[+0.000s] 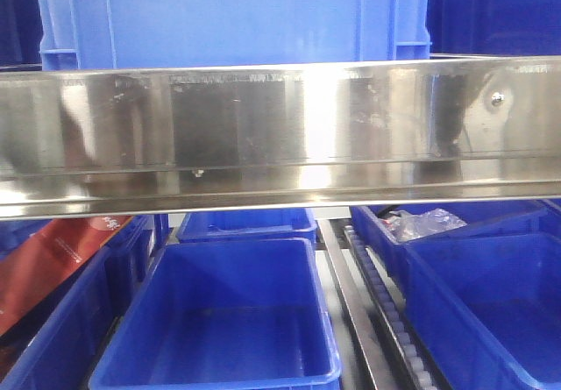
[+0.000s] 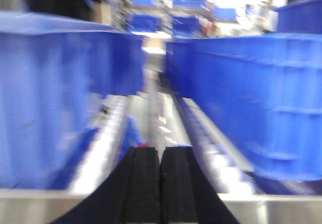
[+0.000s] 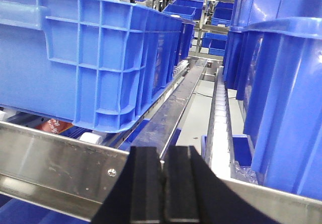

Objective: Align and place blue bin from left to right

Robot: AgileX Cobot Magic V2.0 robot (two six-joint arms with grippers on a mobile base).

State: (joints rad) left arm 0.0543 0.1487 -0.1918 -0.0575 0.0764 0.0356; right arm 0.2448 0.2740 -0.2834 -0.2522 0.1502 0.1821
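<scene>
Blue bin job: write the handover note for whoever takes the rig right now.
Left end effector: shut, holding nothing, aimed down the gap between two crates on the roller rack.
Right end effector: shut, empty, just behind the steel front rail.
Blue bin: sits on the upper rack level behind the rail; in the right wrist view it is up and left of the end effector, untouched.
Done: no sign of placement yet.
Left: contact the bin, align it, move it rightward.
</scene>
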